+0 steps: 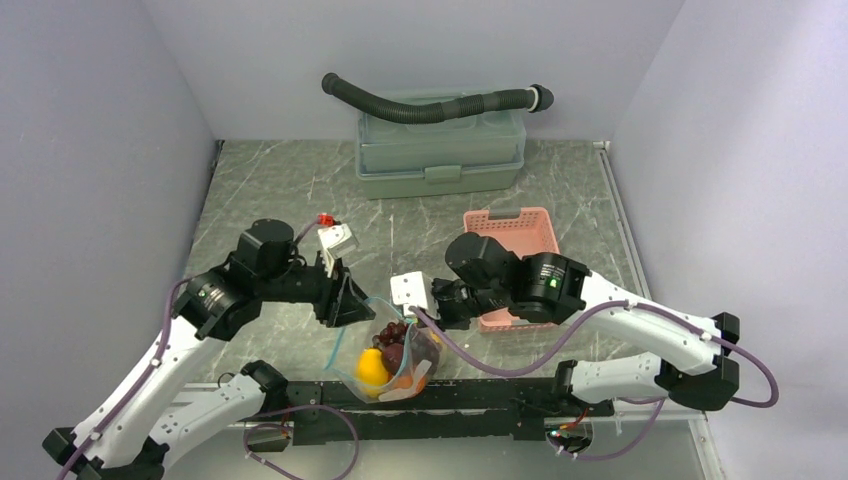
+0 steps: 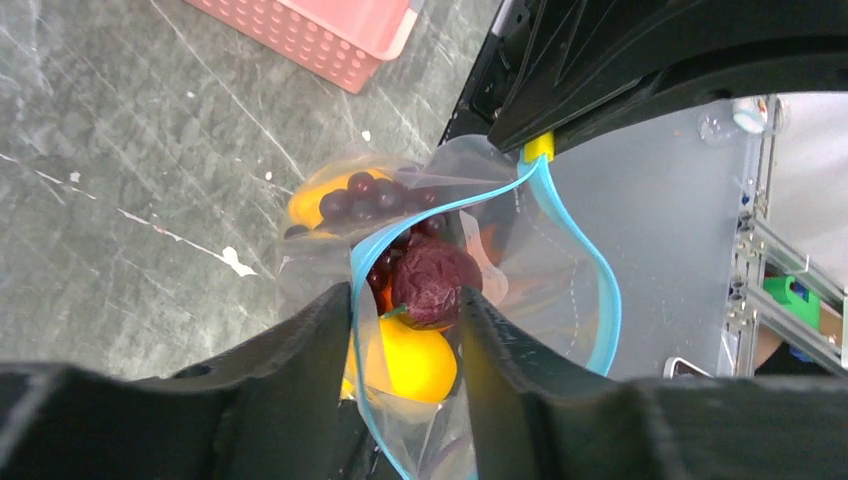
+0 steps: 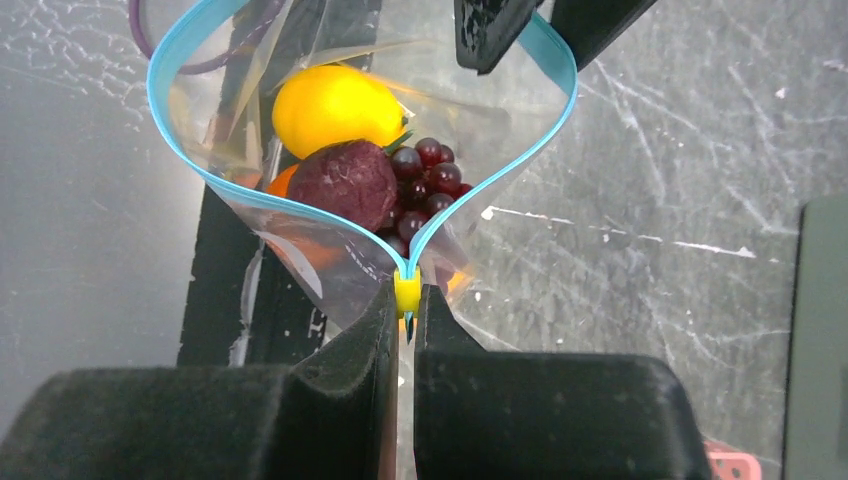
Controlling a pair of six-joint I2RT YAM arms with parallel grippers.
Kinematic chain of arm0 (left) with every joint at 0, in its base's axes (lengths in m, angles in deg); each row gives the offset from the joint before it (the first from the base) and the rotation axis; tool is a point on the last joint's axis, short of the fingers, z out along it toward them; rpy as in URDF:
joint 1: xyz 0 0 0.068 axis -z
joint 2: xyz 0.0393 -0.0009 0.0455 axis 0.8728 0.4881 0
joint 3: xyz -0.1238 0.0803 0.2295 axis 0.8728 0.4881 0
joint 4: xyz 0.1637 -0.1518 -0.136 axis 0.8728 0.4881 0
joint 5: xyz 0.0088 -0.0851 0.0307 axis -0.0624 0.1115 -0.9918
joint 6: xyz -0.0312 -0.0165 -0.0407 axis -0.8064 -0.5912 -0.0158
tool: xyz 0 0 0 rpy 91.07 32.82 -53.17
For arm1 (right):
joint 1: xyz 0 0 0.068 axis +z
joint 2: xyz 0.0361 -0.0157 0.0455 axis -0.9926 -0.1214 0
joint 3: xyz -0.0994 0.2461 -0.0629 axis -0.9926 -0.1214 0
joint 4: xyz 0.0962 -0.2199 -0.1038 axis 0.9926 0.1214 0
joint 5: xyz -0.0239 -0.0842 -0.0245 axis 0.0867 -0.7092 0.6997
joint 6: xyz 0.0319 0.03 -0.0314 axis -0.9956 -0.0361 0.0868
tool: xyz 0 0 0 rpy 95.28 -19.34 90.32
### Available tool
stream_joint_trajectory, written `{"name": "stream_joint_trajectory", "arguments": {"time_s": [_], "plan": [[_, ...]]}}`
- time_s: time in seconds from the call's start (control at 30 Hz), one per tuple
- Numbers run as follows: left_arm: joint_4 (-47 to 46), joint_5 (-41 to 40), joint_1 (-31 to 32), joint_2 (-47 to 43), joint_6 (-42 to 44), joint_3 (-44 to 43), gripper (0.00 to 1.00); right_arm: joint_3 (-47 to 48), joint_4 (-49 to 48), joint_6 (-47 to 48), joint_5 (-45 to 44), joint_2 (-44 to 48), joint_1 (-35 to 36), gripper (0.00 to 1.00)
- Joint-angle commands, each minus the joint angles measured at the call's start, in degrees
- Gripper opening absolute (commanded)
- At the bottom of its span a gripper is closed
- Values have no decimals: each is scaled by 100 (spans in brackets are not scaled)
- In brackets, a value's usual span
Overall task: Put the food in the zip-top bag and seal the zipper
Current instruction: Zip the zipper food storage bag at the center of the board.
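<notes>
Marbled tabletop (image 1: 280, 190); right end effector (image 3: 405, 300) clenched on teal zipper (image 3: 155, 85), left end effector (image 2: 403, 295) released

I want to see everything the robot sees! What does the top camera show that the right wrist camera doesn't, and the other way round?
Only the top view shows the whole left arm and right arm, and the black hose lying on the green box. Only the right wrist view shows the right tool pinching the yellow slider at the end of the blue zipper. Both show the open bag with a yellow lemon and purple grapes inside.
</notes>
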Motion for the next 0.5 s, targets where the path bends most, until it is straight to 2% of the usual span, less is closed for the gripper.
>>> {"name": "stream_joint_trajectory", "arguments": {"time_s": [0.0,0.27,0.47], "plan": [[-300,-215,21,-232,-91,-301,54,525,491,-379,20,-102,23,0],[-889,136,22,-409,-56,-282,74,1255,1305,-864,374,-523,21,0],[-1516,550,22,-401,-171,-121,81,1651,1639,-1188,535,-765,24,0]]}}
